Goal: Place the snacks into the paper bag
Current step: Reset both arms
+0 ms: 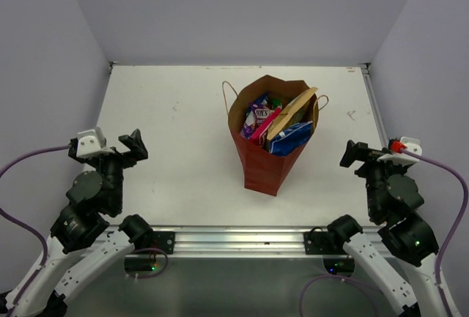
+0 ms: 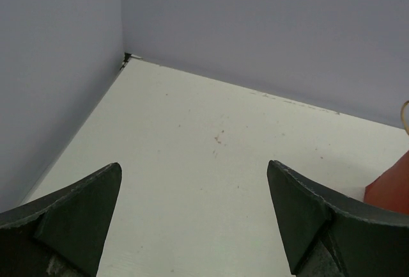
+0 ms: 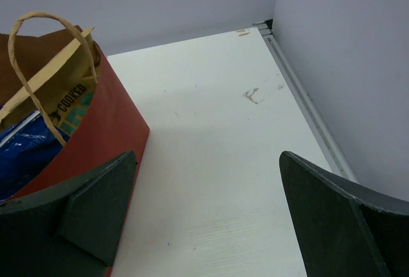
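The red-brown paper bag (image 1: 262, 165) stands upright at the middle of the white table, mouth open. Several snacks sit inside it: a purple packet (image 1: 256, 118), a pink one (image 1: 265, 127), a tan-brown one (image 1: 292, 114) and a blue-and-white one (image 1: 292, 139). My left gripper (image 1: 108, 148) hangs open and empty at the near left, far from the bag; only the bag's red corner (image 2: 393, 184) shows past its jaws (image 2: 195, 165). My right gripper (image 1: 377, 154) is open and empty at the near right. In the right wrist view the bag (image 3: 118, 114) stands just left of the open gripper (image 3: 208, 155), with the tan packet (image 3: 67, 98) and the blue one (image 3: 25, 149) inside.
Lilac walls close the table on the left, back and right. A metal strip (image 3: 307, 104) runs along the table's right edge. An aluminium rail (image 1: 242, 240) carries both arm bases at the near edge. Thin twine handles (image 3: 32, 18) stick up from the bag's rim.
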Robot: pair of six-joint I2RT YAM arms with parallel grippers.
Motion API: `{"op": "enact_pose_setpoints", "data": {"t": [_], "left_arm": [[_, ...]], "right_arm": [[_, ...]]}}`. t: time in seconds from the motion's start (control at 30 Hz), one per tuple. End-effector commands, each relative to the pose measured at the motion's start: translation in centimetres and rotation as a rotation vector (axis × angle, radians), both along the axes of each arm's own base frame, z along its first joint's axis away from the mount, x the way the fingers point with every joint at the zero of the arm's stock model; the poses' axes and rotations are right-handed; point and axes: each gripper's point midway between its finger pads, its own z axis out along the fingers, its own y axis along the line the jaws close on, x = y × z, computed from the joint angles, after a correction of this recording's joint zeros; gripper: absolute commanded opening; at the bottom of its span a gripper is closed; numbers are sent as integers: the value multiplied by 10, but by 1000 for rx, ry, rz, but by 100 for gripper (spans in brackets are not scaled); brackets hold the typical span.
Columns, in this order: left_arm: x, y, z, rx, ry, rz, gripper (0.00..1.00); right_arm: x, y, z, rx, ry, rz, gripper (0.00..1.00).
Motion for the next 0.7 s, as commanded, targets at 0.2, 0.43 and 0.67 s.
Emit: {"op": "enact_pose_setpoints", "data": {"t": [0.2,0.43,0.67], "left_arm": [[-6,26,-32,-85,-27,153,100],[-4,20,-34,-100,-41,120,100],[-7,29,-32,-106,-64,167,100]], "right_arm": [[-1,8,-8,44,-82,53,98],[-2,3,-8,40,-100,29,99],[-6,-1,-4,54,-130,18,98]]}}
